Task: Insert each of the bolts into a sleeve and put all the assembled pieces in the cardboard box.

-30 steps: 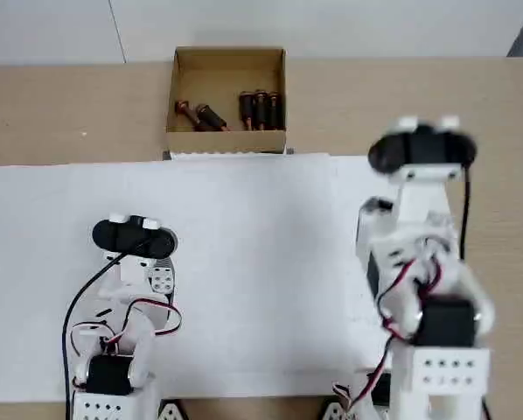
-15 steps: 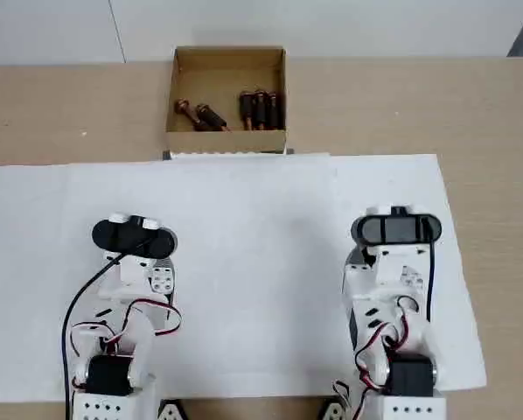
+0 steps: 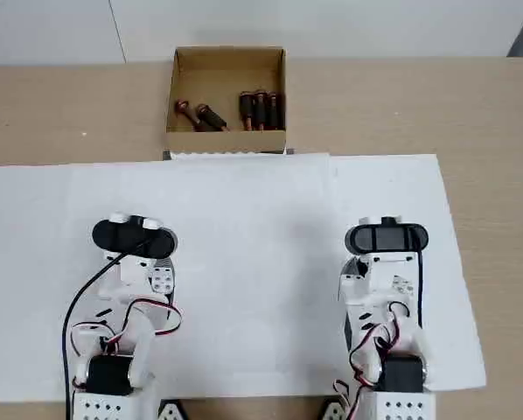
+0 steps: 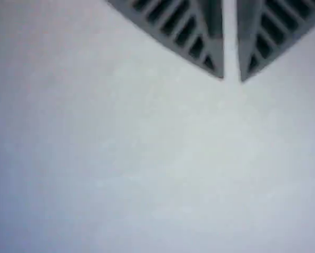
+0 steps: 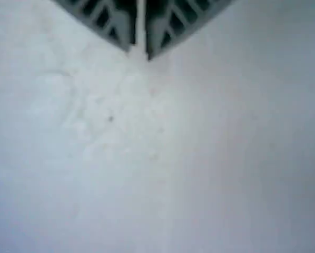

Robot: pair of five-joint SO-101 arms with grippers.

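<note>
The left gripper [image 4: 231,78] and the right gripper [image 5: 139,52] are both closed and hold nothing. Their tips sit just above the white paper sheet [image 3: 244,227], near the near edge of the light wooden tabletop [image 3: 52,105]. Well apart from them, toward the far edge, the open brown cardboard box [image 3: 229,140] holds five dark sleeved bolts [image 3: 260,109].

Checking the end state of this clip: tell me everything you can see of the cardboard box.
The cardboard box is brown, open-topped and roughly square. It stands flat on the wooden table, just beyond the far edge of the white paper sheet. Inside lie five dark pieces with reddish ends: two slanted at one side and three side by side at the other. Nothing else touches the box.
</note>
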